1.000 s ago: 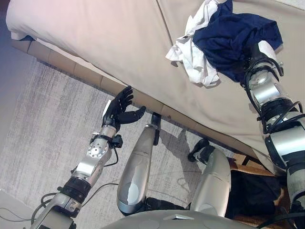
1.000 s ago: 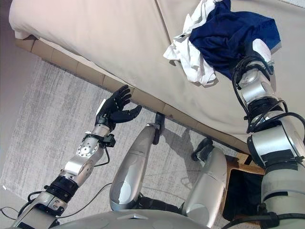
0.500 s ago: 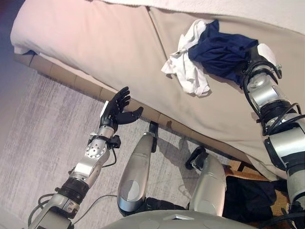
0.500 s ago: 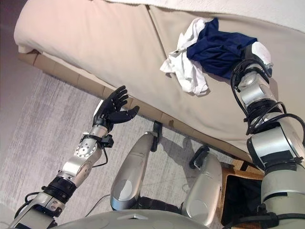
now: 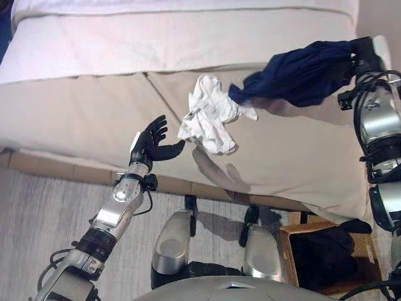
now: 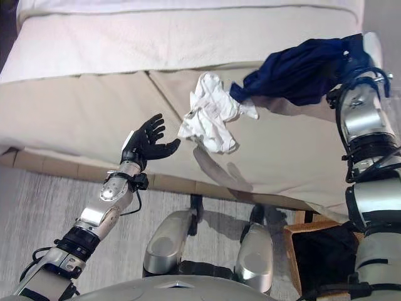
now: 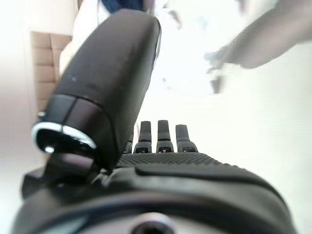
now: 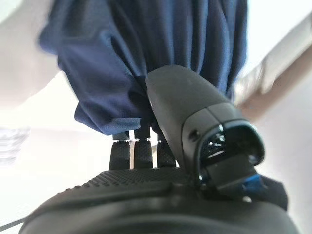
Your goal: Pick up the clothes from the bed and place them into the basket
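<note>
Nearest, the basket [image 5: 294, 235] stood on the floor just off the bed's [image 5: 88, 119] near edge, with dark cloth inside. The left hand [image 5: 150, 144] hovered at that edge, fingers spread, empty. A white garment [image 5: 210, 122] lay crumpled on the bed. Beyond it, the right hand [image 6: 354, 53] was clamped on a navy garment [image 5: 301, 75], lifted above the bed.

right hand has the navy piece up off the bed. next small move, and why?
Probably swing the right hand back toward the wicker basket at the robot's right. It is clamped on the navy garment, lifted clear of the bed. The white garment lies there; the left hand is open.
</note>
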Available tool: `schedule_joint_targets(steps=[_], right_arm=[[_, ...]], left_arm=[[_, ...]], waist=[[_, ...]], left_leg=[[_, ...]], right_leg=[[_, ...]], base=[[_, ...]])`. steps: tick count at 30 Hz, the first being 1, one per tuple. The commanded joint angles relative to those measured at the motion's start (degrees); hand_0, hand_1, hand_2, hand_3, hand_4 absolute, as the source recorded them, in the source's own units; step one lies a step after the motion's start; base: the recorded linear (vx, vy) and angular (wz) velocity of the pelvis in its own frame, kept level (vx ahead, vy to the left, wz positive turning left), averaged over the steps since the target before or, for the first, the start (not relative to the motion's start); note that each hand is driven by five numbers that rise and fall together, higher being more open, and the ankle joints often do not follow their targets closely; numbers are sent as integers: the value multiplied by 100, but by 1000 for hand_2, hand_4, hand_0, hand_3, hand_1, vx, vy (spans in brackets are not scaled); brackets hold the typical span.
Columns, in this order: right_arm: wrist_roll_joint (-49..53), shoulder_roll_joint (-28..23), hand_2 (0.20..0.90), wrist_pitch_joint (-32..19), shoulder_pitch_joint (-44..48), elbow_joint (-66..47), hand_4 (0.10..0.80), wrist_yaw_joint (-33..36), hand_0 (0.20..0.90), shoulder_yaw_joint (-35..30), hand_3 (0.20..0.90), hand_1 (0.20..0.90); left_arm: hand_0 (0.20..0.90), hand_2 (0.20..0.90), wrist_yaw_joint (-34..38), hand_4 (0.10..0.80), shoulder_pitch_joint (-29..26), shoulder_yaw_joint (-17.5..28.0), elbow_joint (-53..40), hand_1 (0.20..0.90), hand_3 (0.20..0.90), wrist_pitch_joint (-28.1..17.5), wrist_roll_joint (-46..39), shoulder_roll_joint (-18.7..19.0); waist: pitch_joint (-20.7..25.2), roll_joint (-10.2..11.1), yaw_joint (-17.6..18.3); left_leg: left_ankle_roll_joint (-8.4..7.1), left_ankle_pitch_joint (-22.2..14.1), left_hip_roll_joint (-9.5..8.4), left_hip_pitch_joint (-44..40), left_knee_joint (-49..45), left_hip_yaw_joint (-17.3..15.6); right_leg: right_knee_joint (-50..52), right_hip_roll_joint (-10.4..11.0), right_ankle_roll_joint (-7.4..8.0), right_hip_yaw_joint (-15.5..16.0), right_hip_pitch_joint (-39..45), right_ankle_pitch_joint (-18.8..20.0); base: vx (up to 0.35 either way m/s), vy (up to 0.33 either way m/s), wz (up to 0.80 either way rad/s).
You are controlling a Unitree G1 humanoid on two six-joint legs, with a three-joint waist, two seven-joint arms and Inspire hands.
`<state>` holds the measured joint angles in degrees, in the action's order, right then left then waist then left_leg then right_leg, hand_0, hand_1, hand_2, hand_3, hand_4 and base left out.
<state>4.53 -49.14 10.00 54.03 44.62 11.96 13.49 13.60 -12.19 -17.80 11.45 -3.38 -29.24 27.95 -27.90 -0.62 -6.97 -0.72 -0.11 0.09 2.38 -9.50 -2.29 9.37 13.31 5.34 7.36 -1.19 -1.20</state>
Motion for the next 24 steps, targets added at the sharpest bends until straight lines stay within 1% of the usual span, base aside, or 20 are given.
schedule_joint_targets(steps=[1, 2, 3, 4, 5, 6, 8, 9, 10, 12, 16, 20, 22, 24], right_arm=[[364, -572, 300, -622, -485, -400, 100, 299, 300, -17, 200, 300], [440, -547, 300, -624, -560, -450, 100, 322, 300, -102, 200, 300], [520, -476, 300, -555, -607, -545, 100, 376, 300, -207, 200, 300], [549, -383, 300, -514, -611, -609, 100, 407, 300, -281, 200, 300], [632, -331, 300, -532, -588, -626, 100, 437, 300, -318, 200, 300], [819, -297, 300, -633, -461, -526, 100, 482, 300, -349, 200, 300], [1139, -388, 300, -741, -527, -500, 100, 605, 300, -434, 200, 300], [1215, -409, 300, -812, -579, -501, 100, 634, 300, -518, 200, 300], [1260, -431, 300, -848, -592, -499, 100, 628, 300, -558, 200, 300], [1477, -574, 300, -890, -583, -502, 100, 561, 300, -637, 200, 300], [1975, -704, 300, -1061, -766, -617, 100, 518, 300, -901, 200, 300], [1899, -566, 300, -1094, -1286, -952, 100, 661, 300, -1256, 200, 300], [1844, -503, 300, -1047, -1482, -1080, 100, 702, 300, -1375, 200, 300], [1772, -393, 300, -1028, -1787, -1203, 100, 770, 300, -1543, 200, 300]], left_arm=[[900, 900, -165, 800, 341, 174, -157, 900, 900, -348, 91, -43], [900, 900, -203, 800, 380, 192, -102, 900, 900, -387, 60, -44], [900, 900, -220, 800, 423, 226, -80, 900, 900, -461, 46, -53], [900, 900, -161, 800, 445, 268, -144, 900, 900, -498, 102, -41], [900, 900, -107, 800, 446, 303, -193, 900, 900, -509, 114, -25], [900, 900, -41, 800, 355, 412, -276, 900, 900, -455, 121, 31], [900, 900, -61, 800, 261, 432, -256, 900, 900, -435, 46, 53], [900, 900, -59, 800, 249, 429, -223, 900, 900, -462, -10, 36], [900, 900, -44, 800, 241, 421, -200, 900, 900, -482, -42, 27], [900, 900, -50, 800, 187, 346, -102, 900, 900, -511, -71, -37], [900, 900, -72, 800, 155, 209, 79, 900, 900, -537, -85, -164], [900, 900, -141, 800, 133, 208, 281, 900, 900, -638, -41, -299], [900, 900, -142, 800, 116, 217, 300, 900, 900, -625, -33, -326], [900, 900, -157, 800, 48, 240, 370, 900, 900, -576, -39, -374]], waist=[[1571, 167, 166], [1626, 170, 172], [1690, 160, 176], [1715, 141, 139], [1725, 123, 100], [1780, 102, 30], [1874, 176, 69], [1899, 180, 91], [1917, 192, 132], [1980, 228, 238], [2105, 284, 398], [2190, 294, 644], [2205, 283, 710], [2221, 254, 854]], left_leg=[[177, -723, -274, -64, -69, 144], [155, -663, -236, -169, 114, 90], [128, -583, -172, -291, 328, -30], [118, -515, -103, -389, 507, -178], [118, -474, -51, -439, 613, -290], [111, -393, 53, -432, 705, -471], [49, -340, 91, -407, 746, -424], [5, -302, 157, -451, 808, -498], [-11, -303, 191, -491, 846, -510], [-35, -303, 236, -620, 966, -562], [-80, -289, 261, -778, 1132, -656], [-100, -331, 303, -901, 1120, -797], [-100, -340, 314, -940, 1121, -836], [-99, -349, 333, -1017, 1151, -907]], right_leg=[[-178, -424, -33, 181, -12, -15], [-324, -402, 37, 236, 48, 113], [-403, -370, 113, 380, 69, 245], [-304, -332, 139, 582, 53, 324], [-165, -290, 144, 724, 33, 344], [-108, -310, 105, 951, 121, 138], [-521, -357, 119, 959, 223, 234], [-583, -350, 120, 1028, 267, 258], [-628, -374, 121, 984, 275, 256], [-786, -478, 64, 833, 335, 248], [-990, -635, -10, 706, 512, 198], [-1071, -722, -65, 509, 591, 178], [-1094, -744, -70, 448, 609, 182], [-1116, -798, -84, 312, 625, 181]], base=[[128, -17, -6], [61, -28, -5], [-8, -26, -16], [-61, -15, -30], [-140, -24, -57], [-164, -87, -70], [-114, -118, -65], [-33, -65, -38], [-19, -51, -25], [9, -44, -23], [23, -41, -16], [18, -41, -22], [5, -20, -18], [0, -14, -27]])
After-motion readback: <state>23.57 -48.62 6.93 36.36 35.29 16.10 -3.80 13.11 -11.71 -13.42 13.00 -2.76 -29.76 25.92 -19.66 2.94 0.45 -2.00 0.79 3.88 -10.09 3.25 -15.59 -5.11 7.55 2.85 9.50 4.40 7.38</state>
